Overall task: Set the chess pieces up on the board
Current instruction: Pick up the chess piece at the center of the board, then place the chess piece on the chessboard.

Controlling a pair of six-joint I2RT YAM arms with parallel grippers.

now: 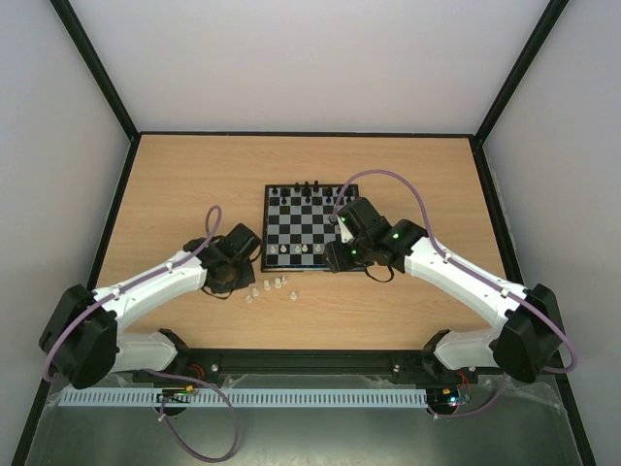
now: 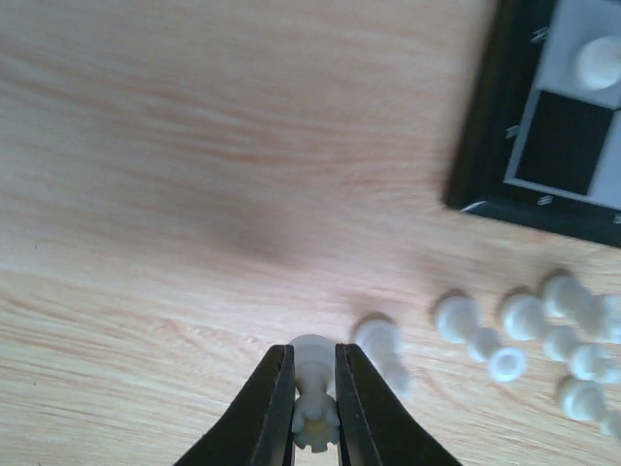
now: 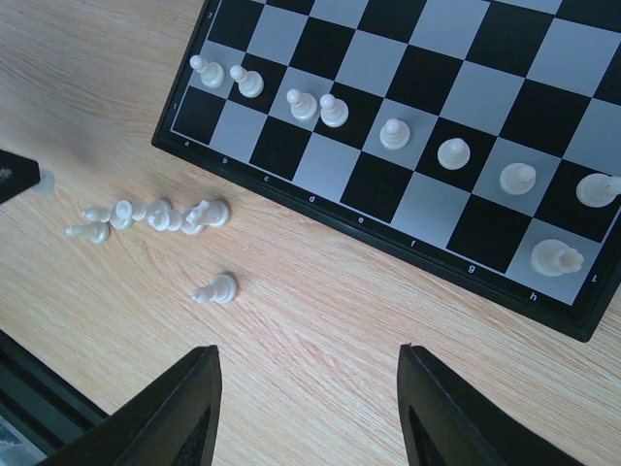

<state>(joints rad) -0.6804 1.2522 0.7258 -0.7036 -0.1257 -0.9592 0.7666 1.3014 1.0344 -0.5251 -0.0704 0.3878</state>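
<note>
My left gripper (image 2: 313, 355) is shut on a whitish chess piece (image 2: 312, 388) just above the wooden table, left of the board's near-left corner (image 2: 485, 146). Several loose white pieces (image 2: 524, 316) lie to its right, one (image 2: 378, 340) close beside the fingers. In the top view the left gripper (image 1: 233, 275) hangs by the loose pieces (image 1: 272, 287) in front of the board (image 1: 264, 228). A row of white pawns (image 3: 395, 134) and one larger piece (image 3: 556, 257) stand on the board. My right gripper (image 3: 309, 388) is open and holds nothing, over bare table near the board's front edge (image 3: 388, 243).
Black pieces (image 1: 309, 186) stand along the board's far row. A single white piece (image 3: 217, 289) lies apart from the loose cluster (image 3: 155, 216). Black frame rails (image 1: 310, 359) border the wooden table at the near edge.
</note>
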